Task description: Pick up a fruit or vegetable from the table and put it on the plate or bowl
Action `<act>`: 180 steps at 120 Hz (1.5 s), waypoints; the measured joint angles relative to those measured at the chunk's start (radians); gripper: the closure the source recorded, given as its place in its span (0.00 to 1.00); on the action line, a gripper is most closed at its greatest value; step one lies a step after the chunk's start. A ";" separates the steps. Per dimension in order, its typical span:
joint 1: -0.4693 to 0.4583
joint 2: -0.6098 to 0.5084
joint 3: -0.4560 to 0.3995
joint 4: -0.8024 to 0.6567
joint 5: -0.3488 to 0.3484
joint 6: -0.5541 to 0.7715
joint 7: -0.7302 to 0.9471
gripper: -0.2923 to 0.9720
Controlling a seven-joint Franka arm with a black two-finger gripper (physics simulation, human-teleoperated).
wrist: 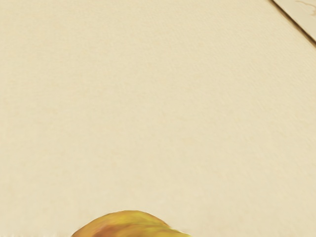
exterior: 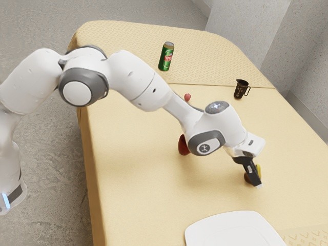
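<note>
Exterior view: the arm (exterior: pixel 128 82) comes in from 9 o'clock and reaches down to the bench (exterior: pixel 143 195). The pincer (exterior: pixel 254 180) is at bench level, pointing down, right at the fruit (exterior: pixel 248 178). The black pincer stands in front of the fruit and covers its middle. We cannot tell whether the pincer is clenched or released, nor whether it is grasping anything.

The fruit is yellow on one side and red-brown on the other, and it rests on the bench surface. It is not on the plate (exterior: pixel 233 230).

Positions taken from the fruit, exterior view:
- Plate: white, at about 6 o'clock, near the fruit but apart from it, partly cut off by the frame edge.
- Second red fruit (exterior: pixel 182 147): at about 10 o'clock, partly hidden behind the arm's wrist joint.
- Small red item (exterior: pixel 187 97): at about 11 o'clock, too small for us to identify.
- Green can (exterior: pixel 166 56): upright, at about 11 o'clock, well apart.
- Dark mug (exterior: pixel 241 88): upright, at about 12 o'clock, well apart.

Wrist view: the fruit (wrist: pixel 128 225) shows as a yellow-orange curve with a reddish patch, just under the hand. Bare bench (wrist: pixel 148 98) lies beyond it. A dark seam (wrist: pixel 296 25) runs across the bench, well apart from the fruit.
</note>
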 joint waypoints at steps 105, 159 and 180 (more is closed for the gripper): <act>-0.041 -0.537 -0.310 -0.348 0.000 -0.009 0.011 0.59; -0.142 -0.480 -0.325 -0.299 0.000 -0.002 0.020 0.60; -0.169 -0.382 -0.318 -0.196 0.004 -0.001 0.023 0.60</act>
